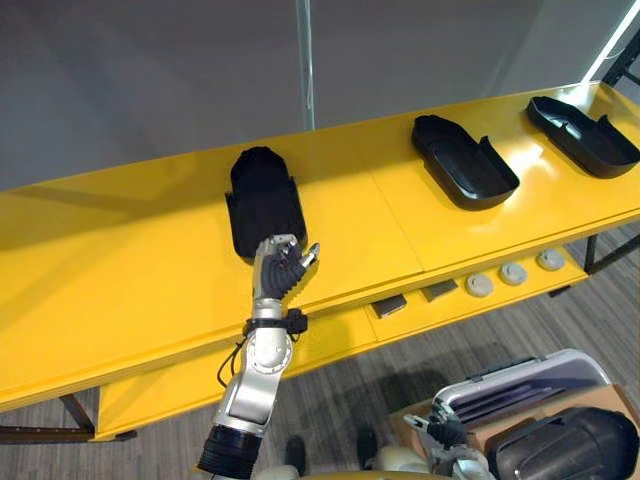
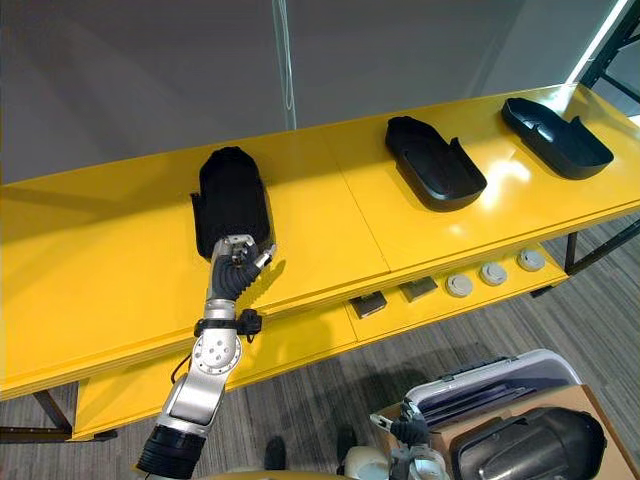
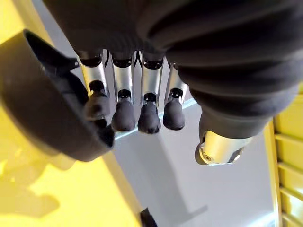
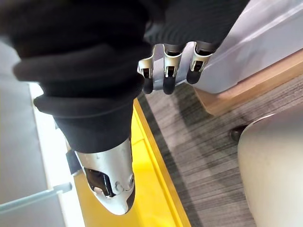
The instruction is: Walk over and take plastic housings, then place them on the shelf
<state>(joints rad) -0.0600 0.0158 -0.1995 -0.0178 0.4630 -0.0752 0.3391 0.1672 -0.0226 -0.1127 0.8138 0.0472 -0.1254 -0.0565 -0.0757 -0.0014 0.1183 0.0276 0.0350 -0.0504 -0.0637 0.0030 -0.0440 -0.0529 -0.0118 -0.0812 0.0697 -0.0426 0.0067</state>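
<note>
Plastic housing [image 1: 262,200] is lying on the yellow shelf [image 1: 120,260], near its front edge, while the left hand [image 1: 285,268] is moving at the housing's near end, its fingers closing.

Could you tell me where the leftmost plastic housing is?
The leftmost housing lies on the yellow shelf, left in the eye views, with the left robot hand at its near end.
</note>
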